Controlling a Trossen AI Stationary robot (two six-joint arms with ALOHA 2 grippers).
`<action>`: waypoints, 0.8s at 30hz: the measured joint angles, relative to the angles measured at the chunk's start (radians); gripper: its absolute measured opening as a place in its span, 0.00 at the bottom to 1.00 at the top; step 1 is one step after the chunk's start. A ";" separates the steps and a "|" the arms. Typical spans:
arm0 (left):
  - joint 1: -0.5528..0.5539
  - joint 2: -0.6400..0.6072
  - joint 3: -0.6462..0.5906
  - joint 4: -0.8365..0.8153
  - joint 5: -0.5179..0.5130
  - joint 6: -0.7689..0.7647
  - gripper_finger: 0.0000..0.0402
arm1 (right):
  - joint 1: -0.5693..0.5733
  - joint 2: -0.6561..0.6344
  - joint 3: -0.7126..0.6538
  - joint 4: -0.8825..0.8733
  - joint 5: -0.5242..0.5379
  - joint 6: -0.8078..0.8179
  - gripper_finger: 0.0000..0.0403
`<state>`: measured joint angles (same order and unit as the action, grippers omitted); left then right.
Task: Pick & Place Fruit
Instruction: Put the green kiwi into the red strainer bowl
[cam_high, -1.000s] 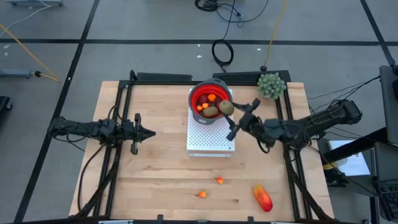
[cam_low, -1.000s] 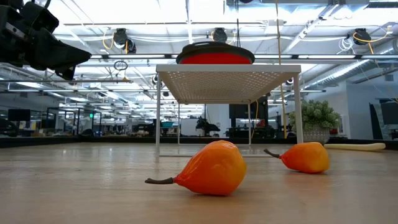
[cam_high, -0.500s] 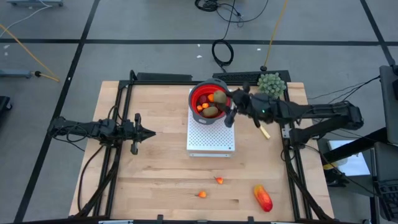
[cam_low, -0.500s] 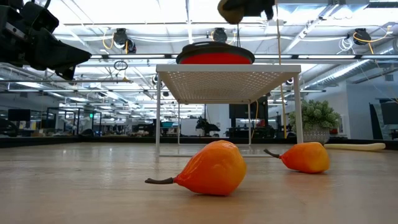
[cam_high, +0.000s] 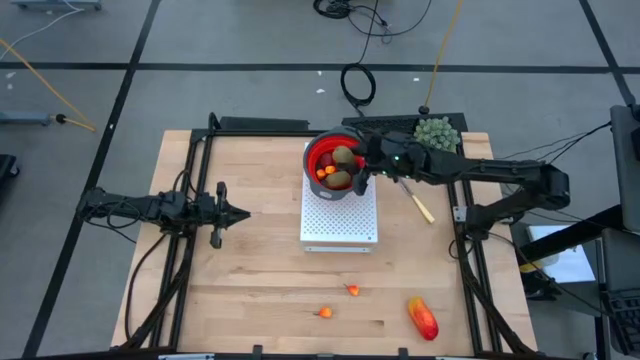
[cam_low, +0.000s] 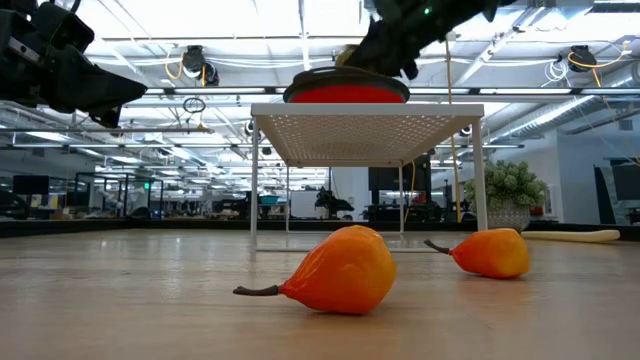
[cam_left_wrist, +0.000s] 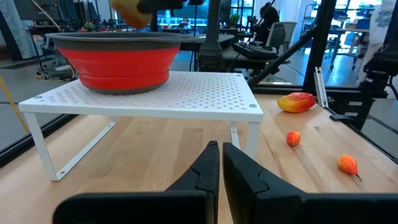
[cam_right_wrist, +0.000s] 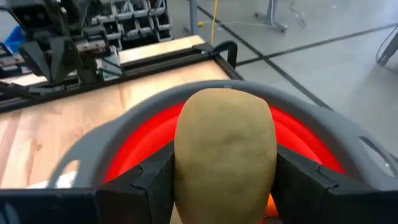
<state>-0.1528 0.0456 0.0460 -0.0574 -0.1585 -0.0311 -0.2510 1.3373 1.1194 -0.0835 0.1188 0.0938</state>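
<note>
**Brown-green oval now over the bowl**

Orange and red pieces lie nearest, along the table's front edge: the larger red-orange oblong (cam_high: 423, 319) at about 5 o'clock from the table's middle, and two tiny orange fruits (cam_high: 352, 290) (cam_high: 325, 312) just left of it, at about 6 o'clock. None of these has been collected yet.

Farther in, at 9 o'clock, the left gripper (cam_high: 232, 213) waits over the wood, its fingers pressed together on nothing.

Past the middle stands the white perforated rack (cam_high: 340, 230), and on its far half sits the red bowl (cam_high: 322, 147), at about 12 o'clock, already holding several fruits.

The change is at the right gripper (cam_high: 361, 160). A second ago it hung off the rack's right side with a brown-green oval (cam_right_wrist: 225, 146) in its grip; it has since swung in and now sits over the bowl's right rim. Its fingers are spread only as far as the oval's width and clamp the oval between them, directly above the red interior.

That puts this fruit at the drop point; release looks to be the next step, and three pieces would then remain. The yellow-handled knife (cam_high: 420, 205) and green spiky plant (cam_high: 437, 135) lie off to the right.
</note>
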 joint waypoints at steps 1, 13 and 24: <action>0.000 0.000 0.000 0.000 0.000 0.000 0.05 | -0.006 0.010 0.000 0.003 -0.012 0.000 0.51; 0.000 0.000 0.000 0.000 0.000 0.001 0.05 | -0.070 0.072 -0.001 -0.011 -0.068 -0.001 0.51; 0.000 0.000 0.000 0.000 0.000 0.002 0.05 | -0.077 0.072 0.000 -0.023 -0.096 -0.013 0.52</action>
<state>-0.1528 0.0458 0.0460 -0.0574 -0.1585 -0.0296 -0.3279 1.4090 1.1191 -0.1069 0.0227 0.0809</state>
